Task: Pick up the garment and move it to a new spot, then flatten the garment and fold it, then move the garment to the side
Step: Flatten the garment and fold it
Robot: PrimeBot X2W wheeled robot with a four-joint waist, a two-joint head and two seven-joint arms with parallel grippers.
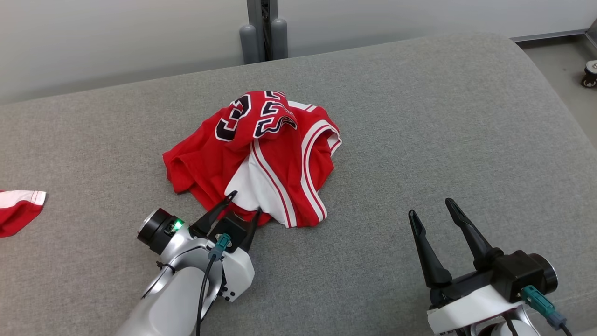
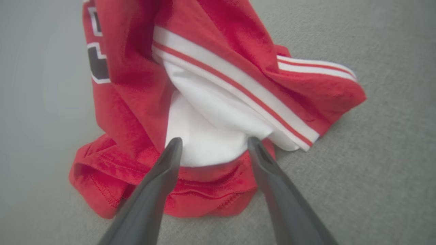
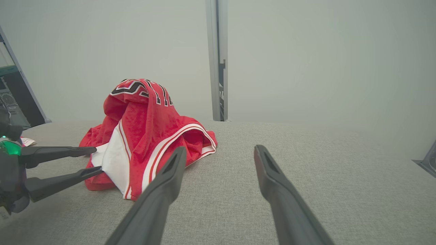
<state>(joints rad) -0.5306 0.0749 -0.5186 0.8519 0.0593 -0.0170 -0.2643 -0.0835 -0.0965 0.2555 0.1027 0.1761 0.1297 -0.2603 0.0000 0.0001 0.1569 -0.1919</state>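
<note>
The left gripper (image 1: 246,203) is seen nearest the robot, its fingers spread apart and nothing clamped between them. In the left wrist view the left gripper (image 2: 214,141) is aimed straight into the near edge of the garment (image 2: 218,102), one fingertip on each side of a white fold, with the red hem lying under and between the fingers. Whether the tips press on the cloth cannot be told.

The right gripper (image 1: 431,207) is held with its fingers wide apart and empty, well to the right of the garment (image 1: 270,158), over bare couch (image 1: 419,116). The left arm is thus judged the nearer one, and only a closing of its fingers seems needed to seize the fold.

Beyond the fingertips the garment is heaped in a crumpled mound about mid-couch, rising to a peak at its far side where black and white lettering is shown. No clear long axis can be read from the mound. From the right wrist the garment (image 3: 143,136) lies ahead and to the left of the right gripper (image 3: 220,149).
</note>
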